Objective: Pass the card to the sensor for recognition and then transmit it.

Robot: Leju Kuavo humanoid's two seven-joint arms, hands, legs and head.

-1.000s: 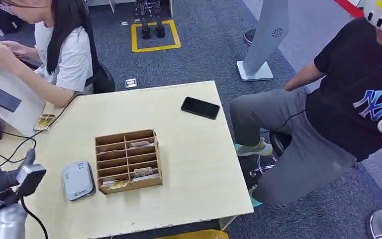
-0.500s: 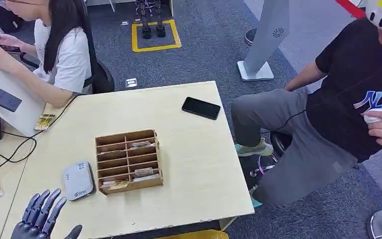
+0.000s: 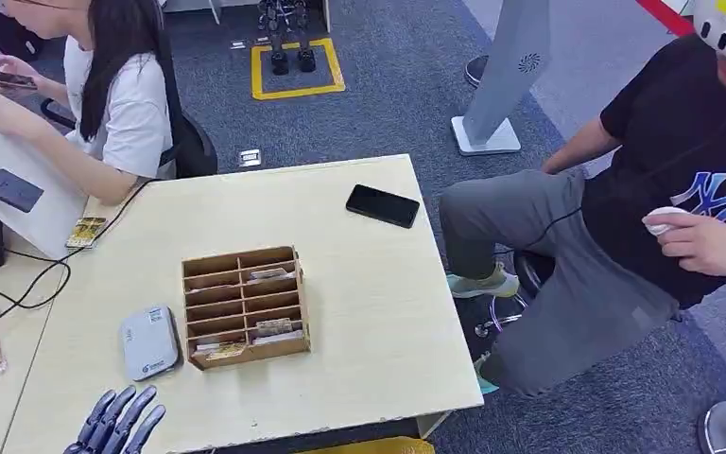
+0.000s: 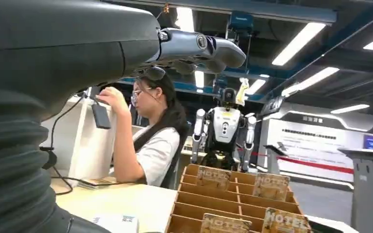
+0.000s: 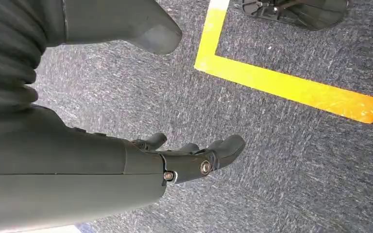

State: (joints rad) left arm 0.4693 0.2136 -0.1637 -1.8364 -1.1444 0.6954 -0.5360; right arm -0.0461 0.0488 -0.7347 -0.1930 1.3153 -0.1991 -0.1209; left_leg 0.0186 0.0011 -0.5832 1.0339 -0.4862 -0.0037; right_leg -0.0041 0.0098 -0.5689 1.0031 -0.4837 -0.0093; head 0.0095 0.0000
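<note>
Cards [image 3: 274,327] standing on edge in the slots of the wooden rack [image 3: 244,305], printed tops poking above the dividers. Likely thin, light, stiff and slick; best pinched by the exposed top edge and drawn straight up. Grey sensor [image 3: 148,341] lying flat just beside the rack, on the left hand's side. Left hand [image 3: 118,424] near the rack at the worktop [image 3: 378,312] edge, empty, fingers spread. Right hand [image 5: 194,158] hanging over the floor, well apart from the rack, fingers loosely curled, holding nothing.

The card rack [image 3: 244,306] is set mid-tabletop [image 3: 359,312], the sensor [image 3: 148,341] just left of it, the phone [image 3: 382,205] behind on the right.
</note>
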